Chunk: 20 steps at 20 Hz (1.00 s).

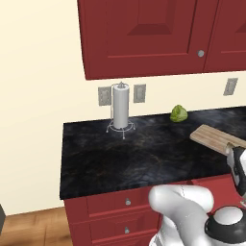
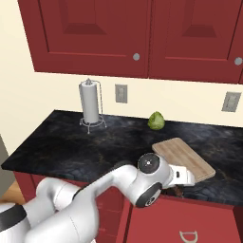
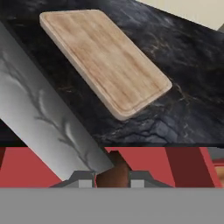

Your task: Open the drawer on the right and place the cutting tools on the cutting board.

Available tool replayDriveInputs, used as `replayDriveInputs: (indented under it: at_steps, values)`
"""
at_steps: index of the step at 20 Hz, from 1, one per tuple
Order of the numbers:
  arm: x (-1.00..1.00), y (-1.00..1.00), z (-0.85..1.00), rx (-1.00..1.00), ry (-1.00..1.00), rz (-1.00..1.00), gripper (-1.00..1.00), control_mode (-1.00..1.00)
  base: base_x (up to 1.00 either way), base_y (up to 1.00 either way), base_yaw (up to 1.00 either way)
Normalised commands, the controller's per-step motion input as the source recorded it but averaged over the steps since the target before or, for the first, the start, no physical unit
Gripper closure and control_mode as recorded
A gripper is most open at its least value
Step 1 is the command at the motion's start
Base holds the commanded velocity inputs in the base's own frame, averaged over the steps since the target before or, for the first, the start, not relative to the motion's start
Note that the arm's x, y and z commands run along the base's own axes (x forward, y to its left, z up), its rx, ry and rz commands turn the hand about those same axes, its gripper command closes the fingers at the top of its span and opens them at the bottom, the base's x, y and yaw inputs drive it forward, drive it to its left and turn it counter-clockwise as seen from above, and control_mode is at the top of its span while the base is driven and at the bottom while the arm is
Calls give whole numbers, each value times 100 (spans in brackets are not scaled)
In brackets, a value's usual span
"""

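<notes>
The flat rectangular light tan wooden cutting board (image 2: 184, 159) lies on the black marbled stone worktop (image 2: 71, 142), close to its front edge and toward its right end, turned at a slant to that edge, with nothing on it. In the hand view the board (image 3: 105, 59) sits above the front edge, and a broad grey-silver metal blade (image 3: 48, 127) with dark wavy markings runs from the left side of the picture down to a brown wooden handle (image 3: 113, 173) pinched between the two fingertips of the gripper (image 3: 112, 178); the jaws stand narrow, clamped on that handle. Below the worktop edge, dark red wooden surfaces (image 3: 175, 164) show behind the handle; whether they belong to the drawer on the right I cannot tell. In the right base view the white arm (image 2: 137, 182) reaches over the front edge just beside the board's near corner. A round green vegetable (image 2: 155, 121) rests near the back edge, behind the board and apart from it. A white paper towel roll on a wire stand (image 2: 90, 107) is upright near the back left corner.
</notes>
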Motion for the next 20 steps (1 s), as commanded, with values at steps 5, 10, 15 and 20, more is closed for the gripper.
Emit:
replayDriveInputs:
  at_steps: [5, 10, 15, 20]
  values:
    - [82, 17, 78, 0, 2, 0, 100, -100, 0, 0, 0]
    - [22, 0, 0, 0, 0, 0, 100, -100, 0, 0, 0]
    - [69, 0, -6, 0, 0, 0, 100, -100, 0, 0, 0]
    - [66, -1, -14, -1, 2, 0, 100, -100, 0, 0, 0]
